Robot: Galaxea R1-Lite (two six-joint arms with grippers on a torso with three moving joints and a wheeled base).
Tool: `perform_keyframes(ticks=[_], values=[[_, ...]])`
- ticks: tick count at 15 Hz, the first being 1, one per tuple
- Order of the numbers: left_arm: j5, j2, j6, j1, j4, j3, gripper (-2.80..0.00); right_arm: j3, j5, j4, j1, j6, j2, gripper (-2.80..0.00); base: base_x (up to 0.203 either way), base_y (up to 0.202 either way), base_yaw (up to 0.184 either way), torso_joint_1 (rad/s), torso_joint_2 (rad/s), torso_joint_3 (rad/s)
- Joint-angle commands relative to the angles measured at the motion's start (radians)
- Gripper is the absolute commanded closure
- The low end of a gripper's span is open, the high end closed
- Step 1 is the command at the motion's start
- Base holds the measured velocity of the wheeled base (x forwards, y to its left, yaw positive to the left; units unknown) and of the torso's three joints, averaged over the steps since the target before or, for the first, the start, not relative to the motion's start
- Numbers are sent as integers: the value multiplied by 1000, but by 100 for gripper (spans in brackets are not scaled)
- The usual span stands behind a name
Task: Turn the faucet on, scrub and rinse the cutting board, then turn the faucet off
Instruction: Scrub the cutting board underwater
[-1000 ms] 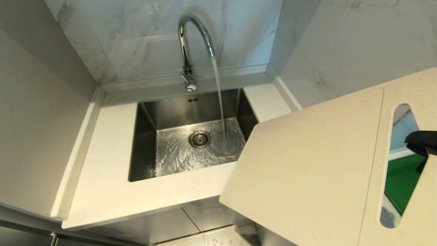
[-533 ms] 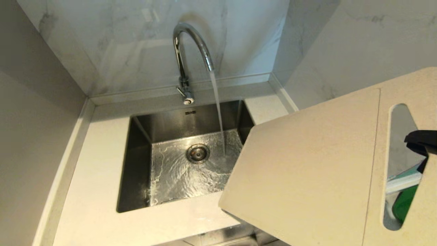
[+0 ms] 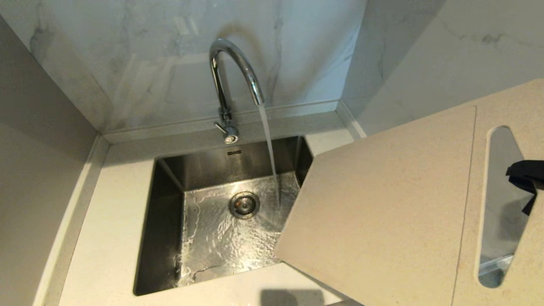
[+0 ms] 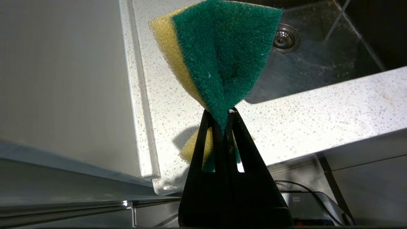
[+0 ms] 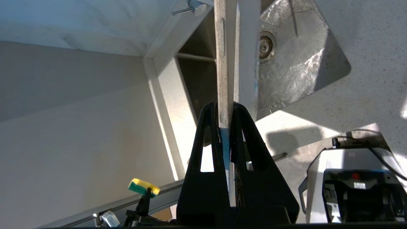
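Note:
The chrome faucet (image 3: 231,80) stands behind the steel sink (image 3: 163,238), its lever (image 3: 225,131) at the base. Water runs from the spout into the basin beside the drain (image 3: 244,205). The cream cutting board (image 3: 382,204) hangs tilted over the sink's right corner, clear of the stream. My right gripper (image 3: 525,176) is shut on the board at its handle slot. In the right wrist view the cutting board (image 5: 225,63) shows edge-on between the right gripper's (image 5: 225,109) fingers. My left gripper (image 4: 219,113) is shut on a green-and-yellow sponge (image 4: 219,60), low over the counter's front left corner.
A speckled white countertop (image 3: 106,221) rings the sink, with marble walls at the back and right and a plain panel on the left. In the right wrist view the robot's base (image 5: 349,181) stands below the counter's front edge.
The whole head picture has shifted: sink and faucet now sit lower and nearer, so the camera has moved. The board keeps its place in my right gripper. Water keeps running.

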Motion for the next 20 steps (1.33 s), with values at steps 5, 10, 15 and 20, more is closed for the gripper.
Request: perform_keyframes(ticks=[5,10,15,20], values=[[1,1,2,0,0,0,0,-2,4,-15,0,-5,50,0,0,0,0,0,0,0],[2,1,2,0,-1,1,0,-47,3,-195,-2,-30,292,0,0,0,0,0,0,0],[2,1,2,0,0,1,0,-168,1,-356,-31,-38,554,0,0,0,0,0,0,0],[1,1,3,0,-1,1,0,-248,3,-469,-53,-82,747,0,0,0,0,0,0,0]])
